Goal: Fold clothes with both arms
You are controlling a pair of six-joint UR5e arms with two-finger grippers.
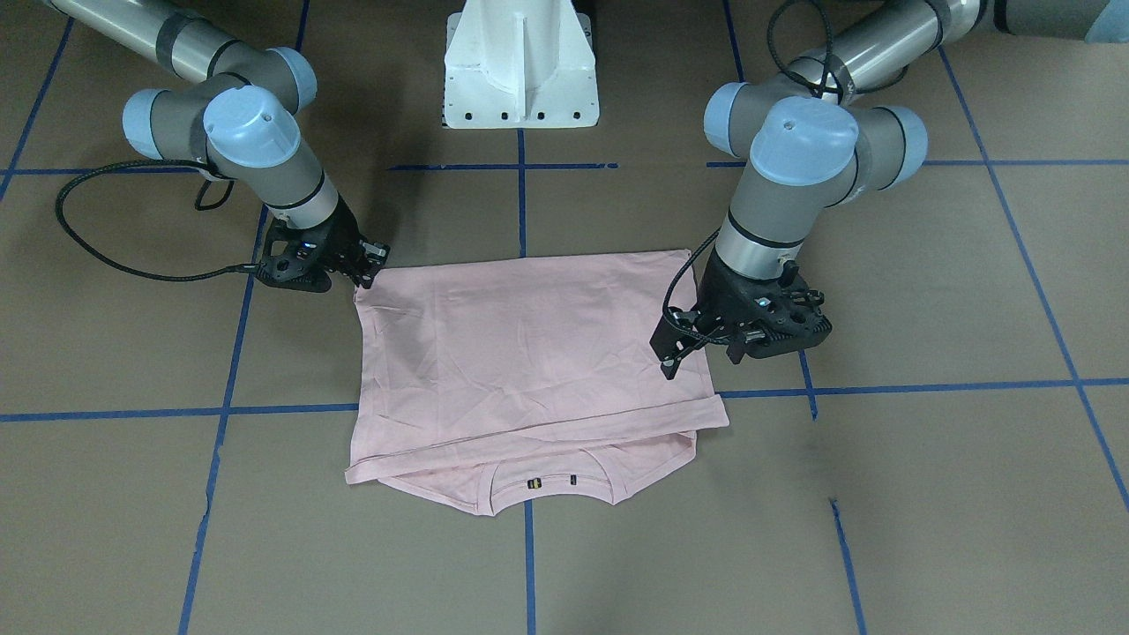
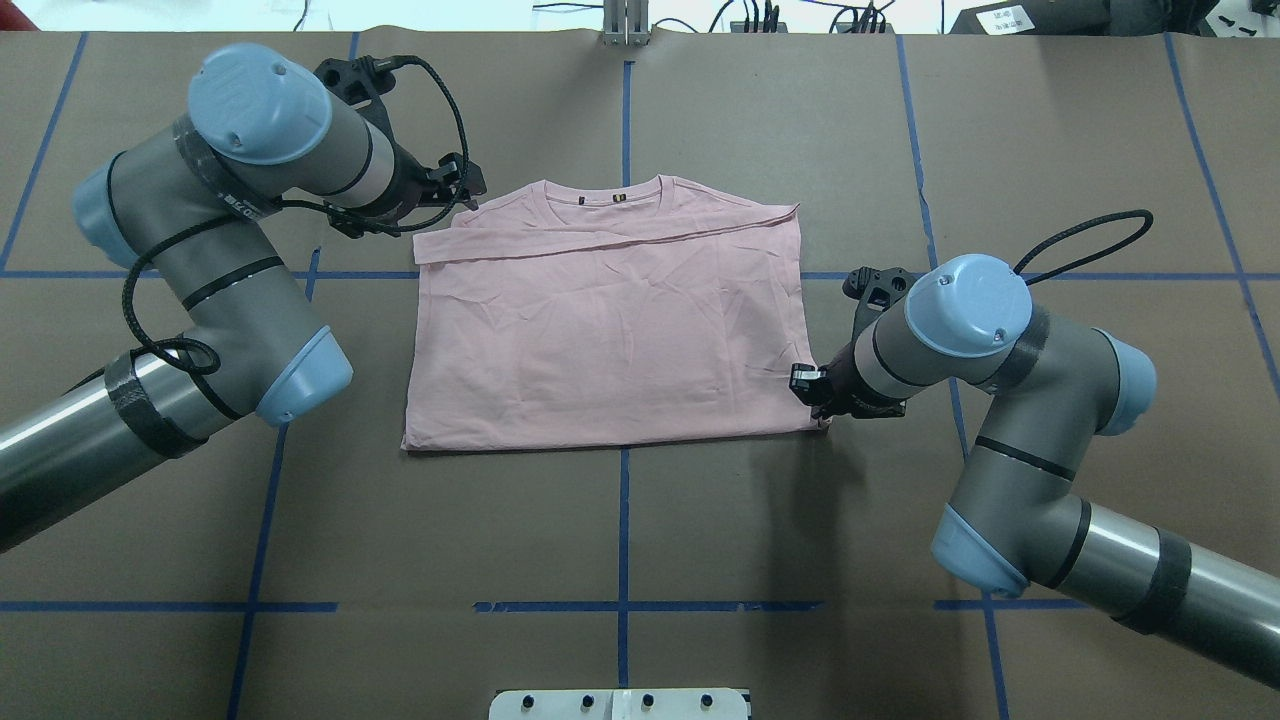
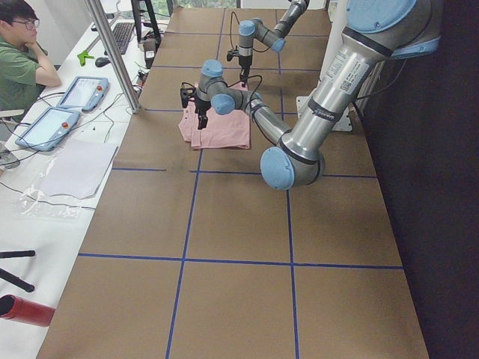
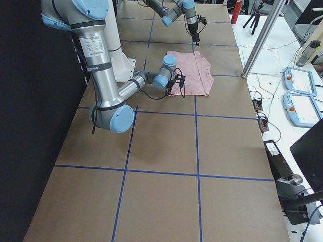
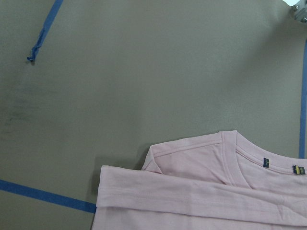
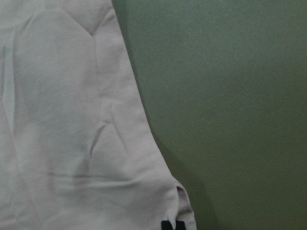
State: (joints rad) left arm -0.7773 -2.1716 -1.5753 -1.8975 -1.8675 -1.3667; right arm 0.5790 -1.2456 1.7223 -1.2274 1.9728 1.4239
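The overhead view is showing the pale pink T-shirt (image 2: 610,330) lying folded into a rectangle at the middle of the brown surface (image 2: 620,520), collar on the far side. A folded band (image 2: 600,238) is crossing just below the collar.

Only the front-facing and overhead views are showing the left gripper (image 1: 702,357) clearly. It is pointing down over the shirt's edge near the collar end, its fingers standing wide apart and holding nothing. The left wrist camera is catching no fingers, only the ribbed collar (image 5: 249,152) with two small dark tags (image 5: 266,162).

The left arm is bending at the elbow and reaching out to the far corner. The right arm is coming in low, its wrist tipping down at the shirt's near corner. There the right gripper (image 1: 364,278) is sitting narrow, closing at the corner cloth. In the right wrist view its dark fingertips (image 6: 166,224) are being cut off by the bottom edge.

Both side views are showing the grippers too small to judge. A seated person (image 3: 19,63) is appearing only in the left one.
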